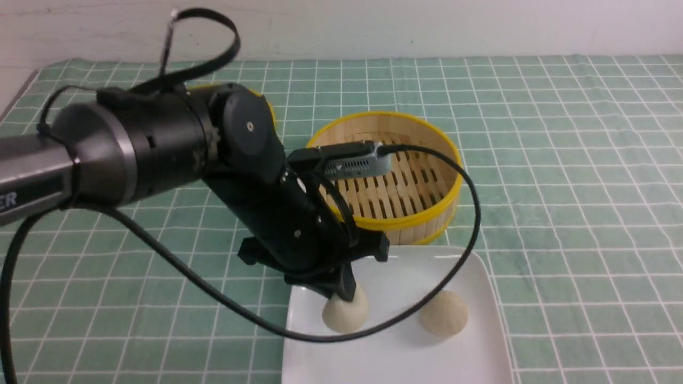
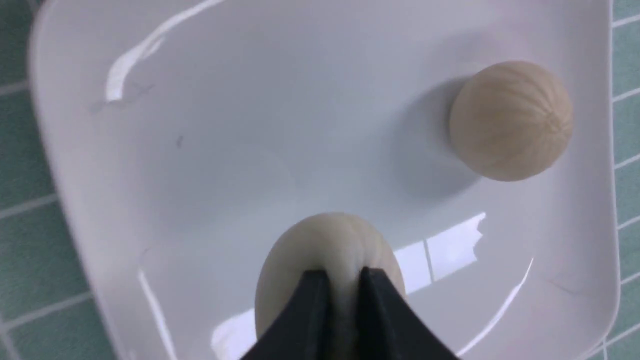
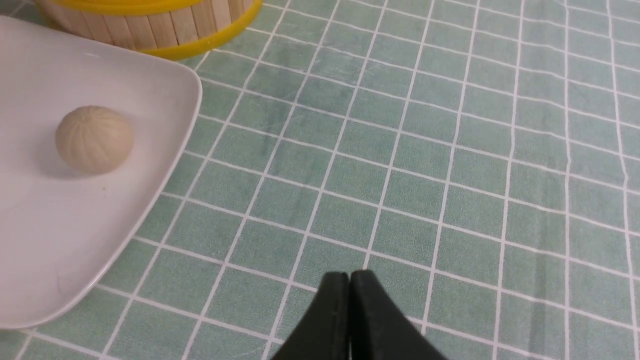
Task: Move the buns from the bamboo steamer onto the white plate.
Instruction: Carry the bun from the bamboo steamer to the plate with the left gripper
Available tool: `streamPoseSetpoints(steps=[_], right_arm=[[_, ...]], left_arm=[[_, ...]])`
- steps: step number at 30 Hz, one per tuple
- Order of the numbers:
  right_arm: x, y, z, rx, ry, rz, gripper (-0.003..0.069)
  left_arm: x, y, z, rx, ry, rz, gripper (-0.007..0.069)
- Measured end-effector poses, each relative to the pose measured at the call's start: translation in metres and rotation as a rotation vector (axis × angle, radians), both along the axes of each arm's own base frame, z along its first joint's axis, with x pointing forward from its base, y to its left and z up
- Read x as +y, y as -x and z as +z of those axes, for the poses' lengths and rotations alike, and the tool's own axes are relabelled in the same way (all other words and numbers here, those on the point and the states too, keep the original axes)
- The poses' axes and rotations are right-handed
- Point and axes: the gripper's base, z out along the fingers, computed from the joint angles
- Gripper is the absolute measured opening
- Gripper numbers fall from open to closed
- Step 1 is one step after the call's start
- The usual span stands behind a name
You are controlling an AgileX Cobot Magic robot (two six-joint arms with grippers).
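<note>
1. White glazed ware is carrying the work: the white plate [image 1: 405, 352] is lying on the green checked tabletop [image 1: 560, 160], just in front of the bamboo steamer [image 1: 453, 154], and I am seeing two buns on it, well apart.
2. I am holding the left gripper [image 1: 344, 296] low over the plate's left half, its fingers [image 2: 312, 310] pinching the crown of the cream bun [image 1: 346, 316]. The bun's base appears to be touching the glaze, so I am judging this a set-down, with release the step in hand.
3. The beige bun [image 1: 444, 313] is sitting free on the right half, near the rim, leaving room between the two for another.
4. I am parking the right gripper [image 3: 350, 280] over bare cloth beside the plate, its fingers pressed together on nothing, presumably to be clear of the left arm.
5. The front view is showing the steamer's slatted floor bare where visible, though the left arm and its camera are hiding part of it. I am finding no third bun anywhere.
6. The left wrist view is showing the pinch on the crown. The right wrist view alone is showing the right fingers, which the front view is not including.
</note>
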Motion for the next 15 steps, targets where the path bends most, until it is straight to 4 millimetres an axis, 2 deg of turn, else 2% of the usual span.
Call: streamPoseSetpoints(steps=[4, 9, 10, 12, 15], right_arm=[[0.0, 0.0, 0.001, -0.007, -0.003, 0.001, 0.0032], [0.0, 0.0, 0.001, -0.007, -0.003, 0.001, 0.0036], [0.0, 0.0, 0.001, -0.007, -0.003, 0.001, 0.0037], [0.0, 0.0, 0.001, -0.007, -0.003, 0.001, 0.004], [0.0, 0.0, 0.001, -0.007, -0.003, 0.001, 0.0043]], left_arm=[[-0.021, 0.003, -0.011, -0.058, 0.025, -0.028, 0.0239], [-0.032, 0.0, -0.025, -0.083, 0.026, -0.03, 0.0386], [-0.032, 0.0, -0.025, -0.082, 0.025, -0.03, 0.0392], [-0.032, -0.003, -0.025, -0.105, 0.017, -0.036, 0.0452], [-0.03, -0.014, -0.013, -0.156, 0.015, -0.039, 0.0472]])
